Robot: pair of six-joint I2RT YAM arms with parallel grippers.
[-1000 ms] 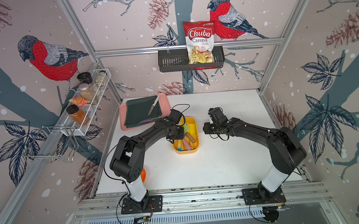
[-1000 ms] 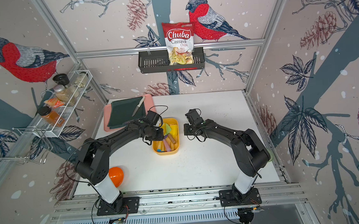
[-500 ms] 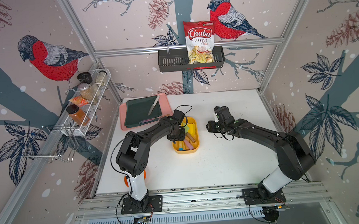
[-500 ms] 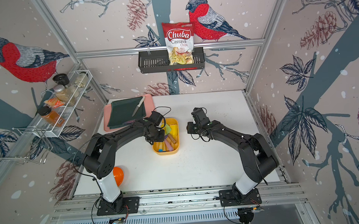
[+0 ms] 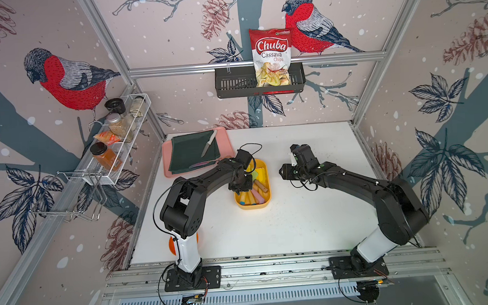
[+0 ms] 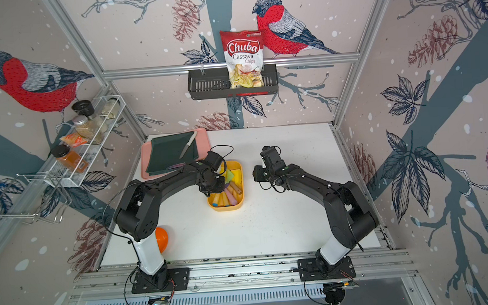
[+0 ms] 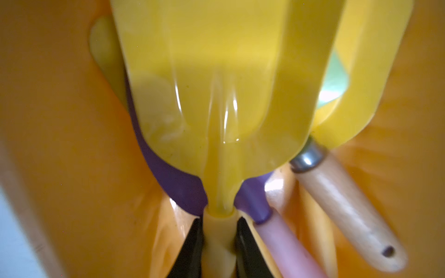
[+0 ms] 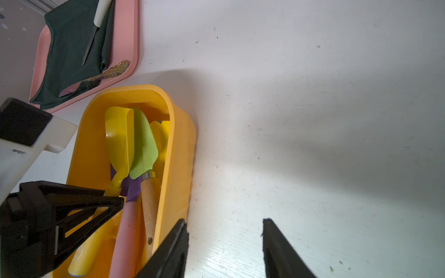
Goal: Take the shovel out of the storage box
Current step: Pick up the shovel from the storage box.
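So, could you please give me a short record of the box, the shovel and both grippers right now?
storage box: on the white table, several tools inside
yellow shovel: in the box, over a purple tool
left gripper: closed on the shovel's handle neck
right gripper: open, empty, beside the box
task status: shovel not yet out

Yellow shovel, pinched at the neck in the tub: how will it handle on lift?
Probably stiff and light: the yellow shovel looks like glossy moulded plastic. It may pivot, since the left gripper pinches only its narrow, smooth neck. It overlaps the purple tool, so lifting could drag that.
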